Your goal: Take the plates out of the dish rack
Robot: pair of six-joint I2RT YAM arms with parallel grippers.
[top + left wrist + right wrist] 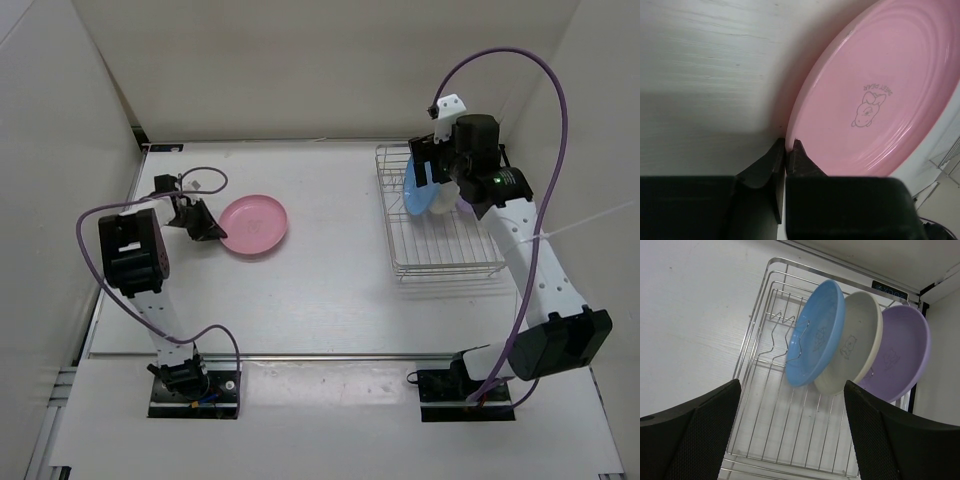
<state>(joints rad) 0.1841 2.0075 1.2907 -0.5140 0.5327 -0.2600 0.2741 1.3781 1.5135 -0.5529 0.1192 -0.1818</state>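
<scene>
Left gripper [788,150] pinches pink plate [880,100] by its rim; right gripper [792,386], spread wide, half-masks racked plates [857,347] overhead.

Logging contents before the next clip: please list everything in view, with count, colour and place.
pink plate: one, pink, left half of the table, rim in the left gripper
blue plate: one, blue, upright in the dish rack, leftmost of three in the right wrist view
cream-white plate: one, cream-white, upright in the rack, middle
lavender plate: one, lavender, upright in the rack, rightmost
dish rack: one, silver wire, far right of the table
table: one, pale grey-white
cables: two, purple, one looping along each arm
left gripper: black, shut on the pink plate's rim
right gripper: black, open, above the rack, facing the three plates
</scene>
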